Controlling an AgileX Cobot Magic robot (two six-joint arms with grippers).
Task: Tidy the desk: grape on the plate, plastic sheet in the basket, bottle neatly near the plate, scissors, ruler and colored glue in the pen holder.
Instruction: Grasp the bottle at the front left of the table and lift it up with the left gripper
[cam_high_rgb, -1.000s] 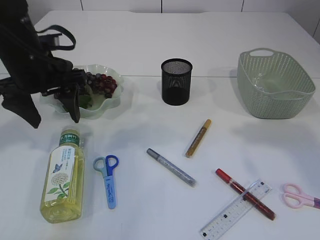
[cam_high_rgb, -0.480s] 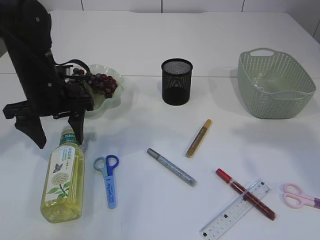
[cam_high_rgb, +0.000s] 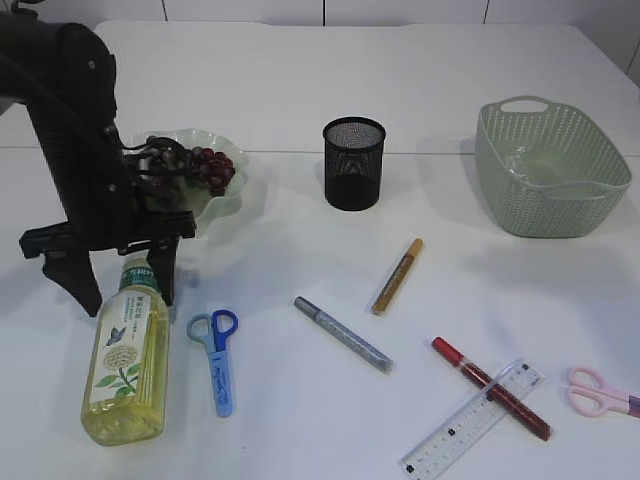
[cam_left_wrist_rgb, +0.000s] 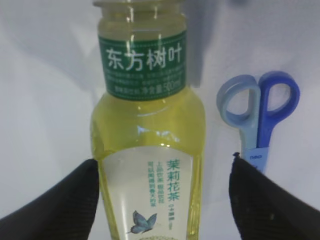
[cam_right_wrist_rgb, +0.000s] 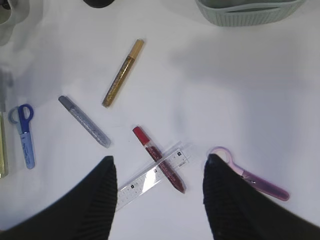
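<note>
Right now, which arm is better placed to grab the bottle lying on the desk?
Left. Its open claw hangs over the bottle, a finger on each side near the neck. The right claw hovers over the ruler and red glue pen, far off.

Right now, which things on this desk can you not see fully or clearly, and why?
- Plate, exterior view: its left part is hidden behind the left arm.
- Bottle, left wrist view: the cap and the lower body are cut off by the picture's edges.
- Plastic sheet, exterior view: clear and faint inside the basket; its outline is hard to make out.
- Pink scissors, exterior view: blades cut off by the right edge.
</note>
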